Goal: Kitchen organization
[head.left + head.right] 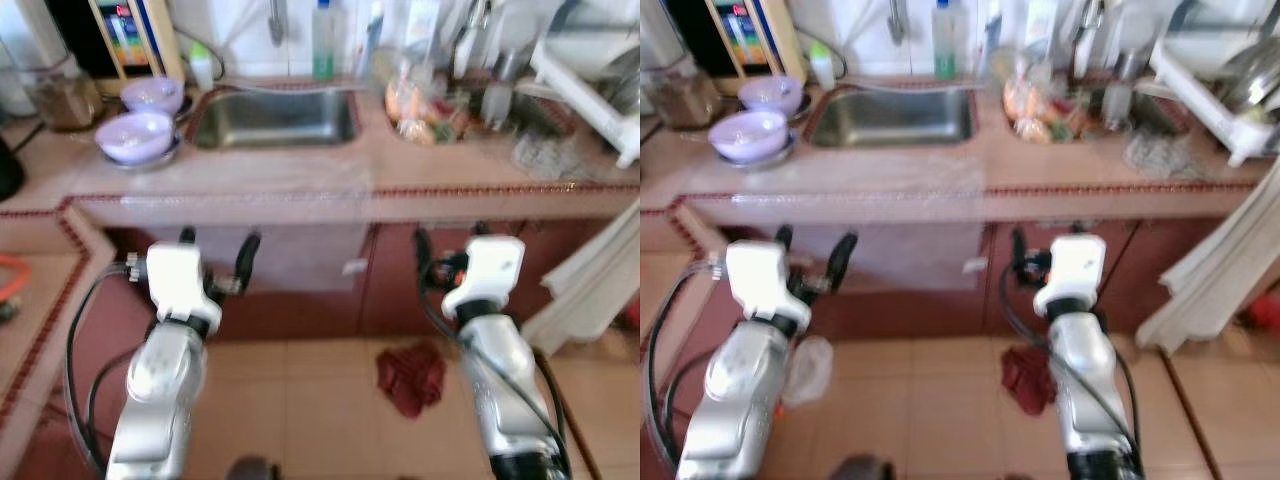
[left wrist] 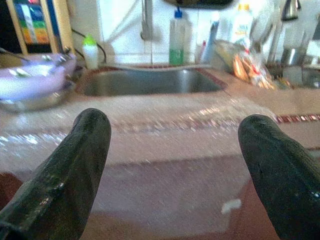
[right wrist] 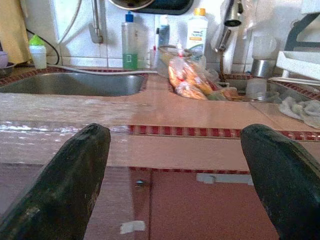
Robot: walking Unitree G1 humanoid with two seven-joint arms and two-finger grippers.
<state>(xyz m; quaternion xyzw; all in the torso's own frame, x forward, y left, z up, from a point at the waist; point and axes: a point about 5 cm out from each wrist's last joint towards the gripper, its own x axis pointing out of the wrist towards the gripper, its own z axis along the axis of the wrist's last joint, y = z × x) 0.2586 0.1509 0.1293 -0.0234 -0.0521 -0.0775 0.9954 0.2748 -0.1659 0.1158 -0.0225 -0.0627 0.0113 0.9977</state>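
Note:
A tiled counter (image 1: pixel 300 185) runs across in front of me with a steel sink (image 1: pixel 275 118) set into it. Two purple bowls (image 1: pixel 135 135) sit to the sink's left. A clear bottle of green soap (image 1: pixel 323 40) stands behind the sink, and a bag of orange food (image 1: pixel 410 105) lies to its right. My left gripper (image 1: pixel 218 240) is open and empty, held in front of the counter edge, a little above the height of the counter top. My right gripper (image 1: pixel 450 235) is likewise open and empty at the same height. Both point toward the counter (image 3: pixel 200 112).
A white dish rack (image 1: pixel 590 90) and cluttered cups fill the counter's right end. A jar (image 1: pixel 65 95) stands at the far left. A red cloth (image 1: pixel 410 378) and a clear plastic bag (image 1: pixel 810 368) lie on the tiled floor. A pale cloth (image 1: pixel 590 280) hangs at right.

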